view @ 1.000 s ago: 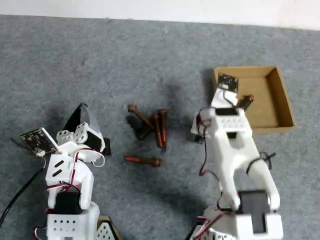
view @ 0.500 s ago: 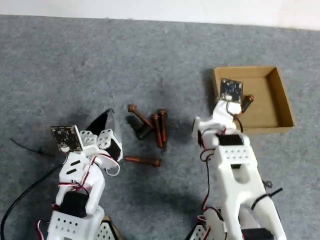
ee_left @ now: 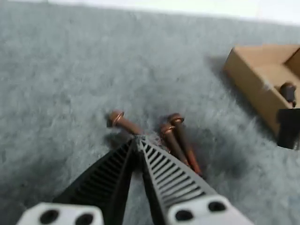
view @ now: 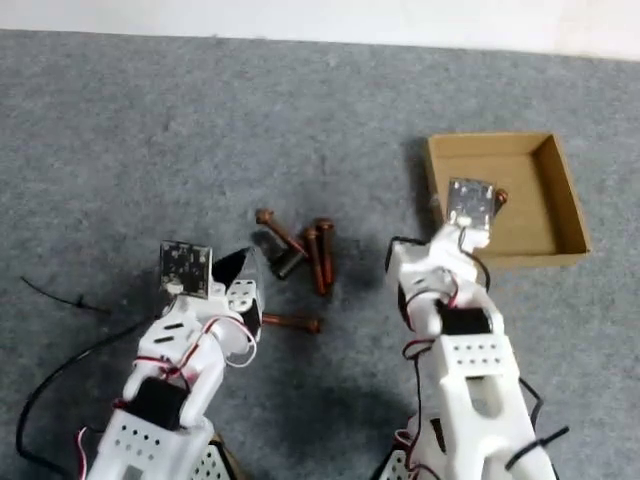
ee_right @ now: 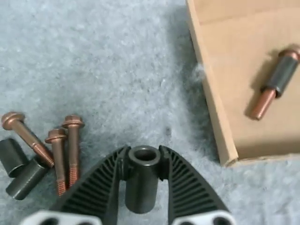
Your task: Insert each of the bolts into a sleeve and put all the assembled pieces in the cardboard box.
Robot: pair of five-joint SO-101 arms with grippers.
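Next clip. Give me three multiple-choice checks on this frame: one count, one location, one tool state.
1. How many loose bolts lie on the carpet in the high view? A two; B four; C six.
2. Where is the assembled piece? A in the cardboard box; B among the loose bolts; C leaning on the box's outer wall.
3. What does the right tool hold? A a sleeve; B a bolt; C nothing.
Key: 1 B, three grouped, one apart; 2 A, it lies on the box floor; 3 A, the jaws clamp a dark sleeve.
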